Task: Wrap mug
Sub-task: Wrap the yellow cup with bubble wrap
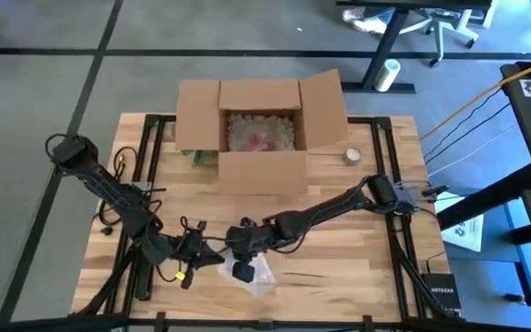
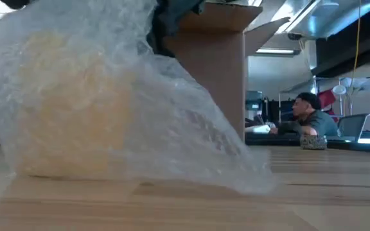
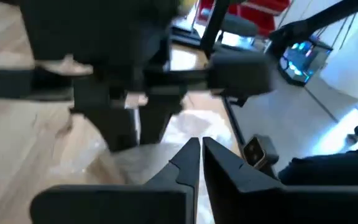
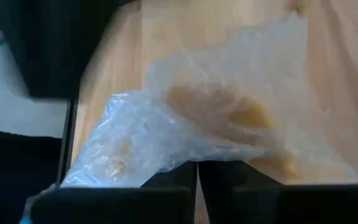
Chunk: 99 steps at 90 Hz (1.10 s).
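wooden table (image 1: 358, 267): open box (image 1: 261, 129) behind bubble wrap (image 4: 216, 130) (mug inside).

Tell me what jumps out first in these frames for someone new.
The bubble wrap bundle fills the low view, with a yellowish shape, presumably the mug, showing through it; it sits at the table's near edge. Both grippers meet there: the right gripper has its fingers shut on the bubble wrap, and the left gripper is shut just beside it. An open cardboard box stands at the far side.
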Tool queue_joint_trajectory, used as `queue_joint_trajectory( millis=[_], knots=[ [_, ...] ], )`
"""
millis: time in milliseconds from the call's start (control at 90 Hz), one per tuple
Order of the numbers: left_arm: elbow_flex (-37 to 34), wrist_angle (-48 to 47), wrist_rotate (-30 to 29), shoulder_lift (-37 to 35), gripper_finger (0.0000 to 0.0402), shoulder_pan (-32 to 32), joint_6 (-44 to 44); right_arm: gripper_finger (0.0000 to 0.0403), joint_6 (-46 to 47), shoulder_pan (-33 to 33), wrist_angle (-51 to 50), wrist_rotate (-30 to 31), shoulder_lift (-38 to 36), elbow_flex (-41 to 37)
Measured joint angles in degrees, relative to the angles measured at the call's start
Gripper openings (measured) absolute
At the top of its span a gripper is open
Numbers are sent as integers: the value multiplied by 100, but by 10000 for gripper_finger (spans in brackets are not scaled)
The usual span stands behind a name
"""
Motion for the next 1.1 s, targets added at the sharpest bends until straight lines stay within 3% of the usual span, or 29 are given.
queue_joint_trajectory(
  millis=[367,489,733,911,1100],
  knots=[
    [64,78,1067,748,1,456,-681,0,-91,-35,-466,36,12,205],
    [446,-725,1342,719,0,596,-537,0,-30,-17,-846,38,-144,205],
    [1668,-3345,1864,710,0,1033,-44,0,26,123,-1659,302,-656,205],
    [2067,-4010,2335,712,0,1368,493,0,252,332,-2377,459,-939,214],
    [2105,-4375,2965,996,0,1689,480,0,593,704,-3006,983,-945,40]
  ],
)
